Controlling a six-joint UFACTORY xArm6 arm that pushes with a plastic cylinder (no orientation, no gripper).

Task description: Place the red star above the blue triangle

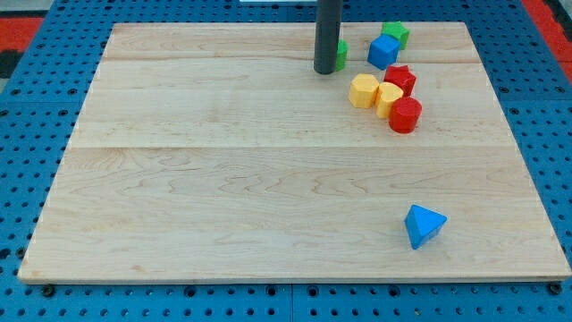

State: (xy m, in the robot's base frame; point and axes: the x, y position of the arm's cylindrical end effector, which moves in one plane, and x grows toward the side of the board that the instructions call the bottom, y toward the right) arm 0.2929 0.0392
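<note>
Blue plastic triangle block (424, 224) sits nearest, low on the pale wooden board (223, 179) toward the view's bottom right, alone, well apart from everything else.

Farther back, at approx 12 o'clock from that triangle, is the cluster. Red plastic cylinder block (405, 115) is its closest member. At the cylinder's 10 o'clock, touching it, is a yellow plastic block (388, 98), shape unclear, w/ a second yellow plastic block, roundish (364, 90), touching at its 9 o'clock. Red plastic star block (400, 79), the task's piece, lies at the cylinder's 12 o'clock, touching both it and the nearer yellow one. So star is already far above the triangle in the view, but packed into the cluster.

Beyond the star, at its 11 o'clock, a blue plastic cube block (382, 52); at the cube's 1 o'clock, a green plastic block (395, 34), shape unclear, by the board's top edge.

My tip (325, 71) is down at approx 9 o'clock from the cube, near but apart. Another green block (341, 55) peeks out just behind the rod; contact can't be told. No fingers on this rig, so no open/closed state to tell.
</note>
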